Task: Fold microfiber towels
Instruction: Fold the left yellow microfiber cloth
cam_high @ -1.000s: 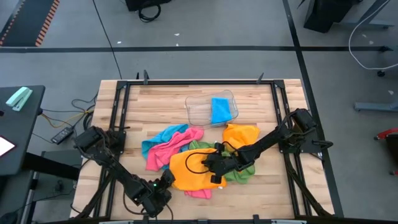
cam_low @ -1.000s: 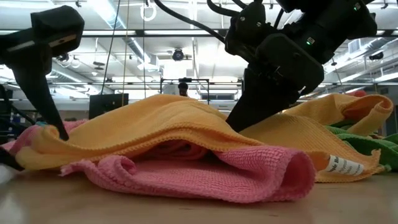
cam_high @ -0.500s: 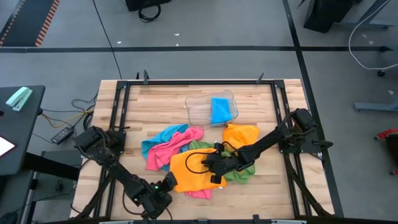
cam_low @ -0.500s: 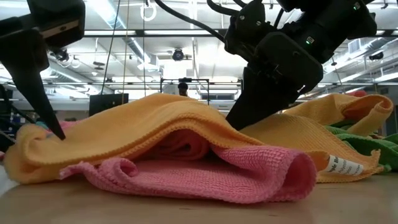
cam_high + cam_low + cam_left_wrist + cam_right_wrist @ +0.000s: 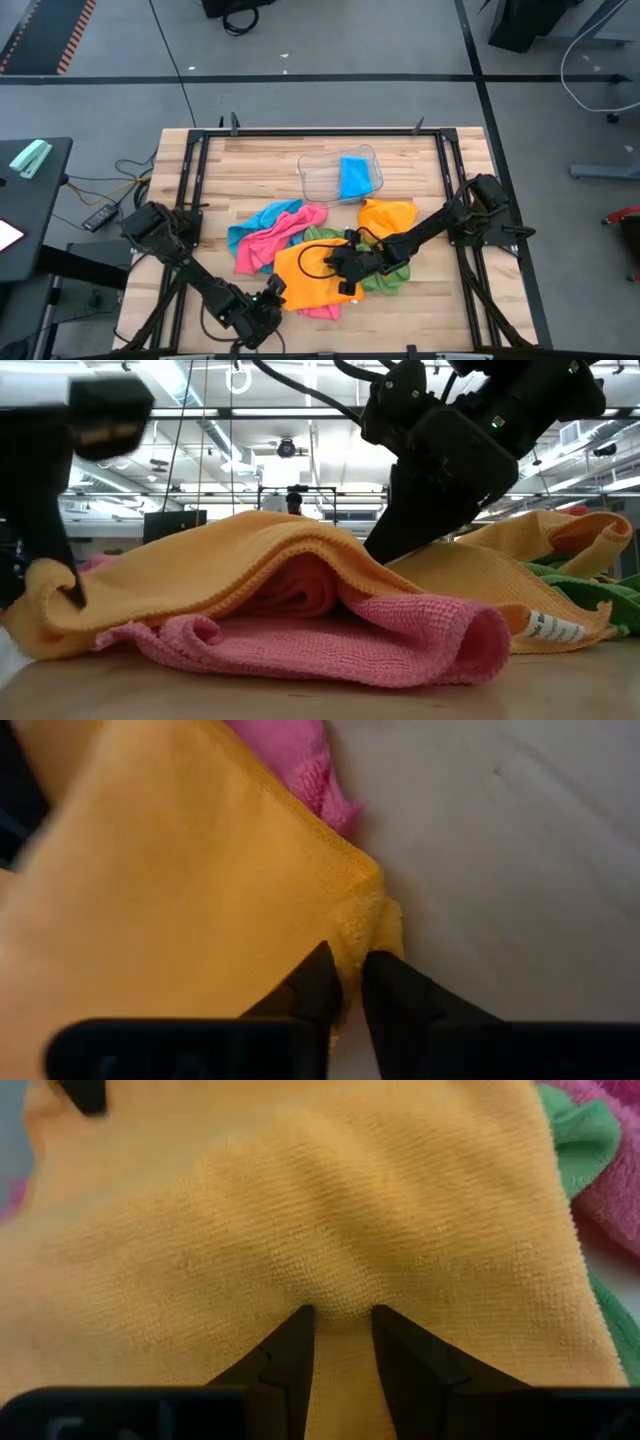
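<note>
I am pinching the fuzzy orange towel with both claws, left gripper on its corner, right gripper mid-cloth.

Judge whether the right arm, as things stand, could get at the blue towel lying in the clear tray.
Probably not right now. The right gripper is pinching a fold of the orange towel near the table's front. The blue towel lies uncovered in the clear tray farther back, so the way looks free once it lets go.

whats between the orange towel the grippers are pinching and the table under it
A pink towel lies bunched beneath the orange towel, resting on the table. The low view shows it best; the high view shows its edge poking out.
</note>
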You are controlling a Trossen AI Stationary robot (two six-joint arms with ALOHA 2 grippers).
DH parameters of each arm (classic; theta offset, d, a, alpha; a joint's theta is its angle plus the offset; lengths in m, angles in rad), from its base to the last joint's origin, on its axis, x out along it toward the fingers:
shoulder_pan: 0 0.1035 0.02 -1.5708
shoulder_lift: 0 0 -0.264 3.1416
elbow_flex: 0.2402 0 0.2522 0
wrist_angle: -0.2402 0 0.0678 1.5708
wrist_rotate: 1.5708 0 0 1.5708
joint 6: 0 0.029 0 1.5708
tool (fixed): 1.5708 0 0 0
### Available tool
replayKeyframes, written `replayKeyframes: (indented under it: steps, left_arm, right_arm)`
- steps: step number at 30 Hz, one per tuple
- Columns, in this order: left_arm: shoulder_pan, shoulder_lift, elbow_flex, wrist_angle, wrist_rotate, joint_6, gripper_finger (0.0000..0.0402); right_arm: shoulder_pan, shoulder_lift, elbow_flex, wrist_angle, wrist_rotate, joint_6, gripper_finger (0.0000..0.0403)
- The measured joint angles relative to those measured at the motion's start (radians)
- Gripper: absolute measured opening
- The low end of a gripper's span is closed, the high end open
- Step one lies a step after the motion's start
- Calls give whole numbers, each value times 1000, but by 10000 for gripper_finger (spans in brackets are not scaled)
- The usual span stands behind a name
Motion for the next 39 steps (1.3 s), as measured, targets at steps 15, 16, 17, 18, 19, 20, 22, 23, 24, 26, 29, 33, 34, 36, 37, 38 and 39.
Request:
replayKeyframes:
  steps: [15,16,17,18,19,20,22,23,24,26,29,33,34,36,37,38,39]
  left_arm:
    - [175,-193,3,-8,300,-205,9]
    - [193,-200,3,-13,310,-223,9]
    - [213,-205,3,-15,322,-242,9]
    - [229,-207,3,-10,330,-261,12]
    - [246,-209,3,-10,337,-285,18]
    - [261,-209,3,-14,346,-306,24]
    - [287,-209,3,-9,377,-342,36]
    - [299,-210,3,-6,393,-354,39]
    - [310,-210,3,-2,409,-359,41]
    - [327,-210,3,8,434,-377,38]
    - [345,-210,24,5,472,-379,25]
    - [347,-210,73,-44,486,-377,11]
    - [346,-210,83,-65,487,-377,11]
    - [345,-210,98,-89,487,-378,14]
    - [345,-210,104,-105,487,-378,19]
    - [346,-210,109,-111,487,-378,23]
    - [348,-210,112,-109,485,-378,26]
  right_arm:
    - [82,-106,1,218,8,-150,127]
    - [90,-97,1,252,8,-170,130]
    - [97,-86,1,280,8,-186,134]
    - [104,-79,1,302,7,-199,138]
    - [110,-74,1,317,8,-202,142]
    - [116,-70,3,328,9,-201,147]
    - [128,-57,20,332,23,-186,156]
    - [134,-51,26,330,32,-180,161]
    - [140,-42,33,323,42,-179,167]
    - [150,-20,60,324,59,-178,180]
    - [157,24,116,305,90,-172,197]
    - [156,84,213,179,140,-107,215]
    - [157,94,234,132,150,-88,218]
    - [157,120,283,77,156,-48,223]
    - [157,133,301,55,157,-29,225]
    - [158,145,319,37,158,-12,227]
    - [159,160,335,31,159,1,229]
